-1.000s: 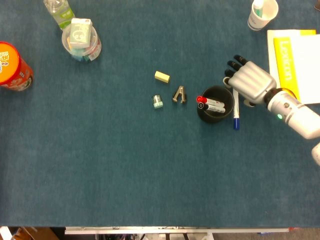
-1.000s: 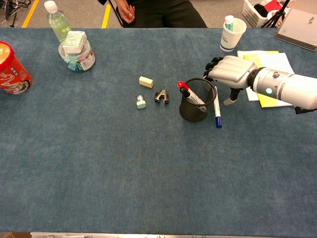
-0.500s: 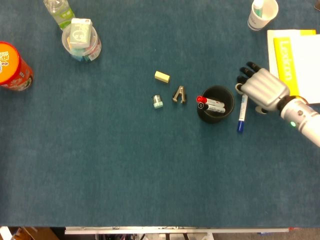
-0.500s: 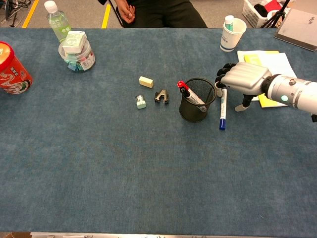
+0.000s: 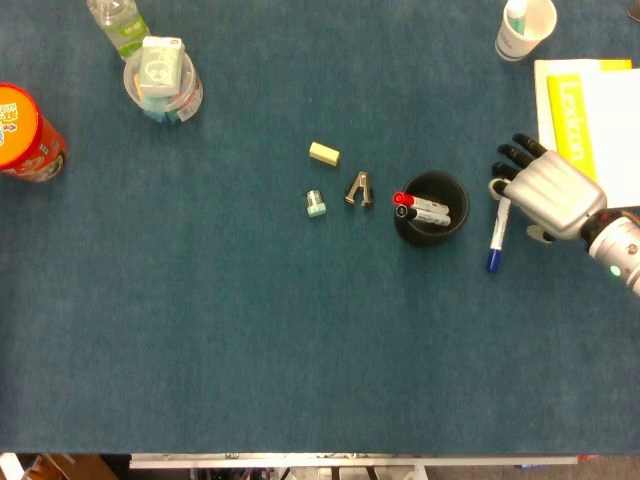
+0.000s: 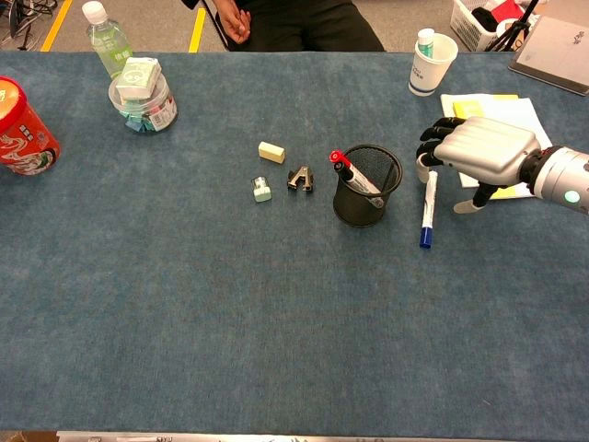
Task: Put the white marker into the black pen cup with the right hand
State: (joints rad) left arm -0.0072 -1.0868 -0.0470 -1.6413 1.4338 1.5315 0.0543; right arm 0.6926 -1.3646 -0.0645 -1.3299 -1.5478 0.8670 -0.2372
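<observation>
The white marker [image 5: 497,228] [image 6: 429,204] with a blue cap lies flat on the blue table, just right of the black mesh pen cup [image 5: 430,235] [image 6: 359,207]. The cup stands upright and holds a red-capped marker [image 6: 337,157] and a black-capped one. My right hand [image 5: 548,190] [image 6: 479,147] hovers low at the marker's far end, palm down. Its curled fingertips [image 6: 425,158] touch or nearly touch that end. The thumb is to the right of the marker, apart from it, its tip pointing toward it. My left hand is out of both views.
A paper cup [image 5: 524,25] and a yellow-and-white booklet [image 5: 580,120] lie behind the right hand. Left of the pen cup sit a staple remover [image 5: 359,189], a yellow eraser [image 5: 324,153] and a small green item [image 5: 315,203]. A plastic jar [image 5: 163,80] and an orange can [image 5: 25,130] stand far left.
The right hand has slid rightward, away from the pen cup. The white marker has shifted right along with it, still lying on the table.
</observation>
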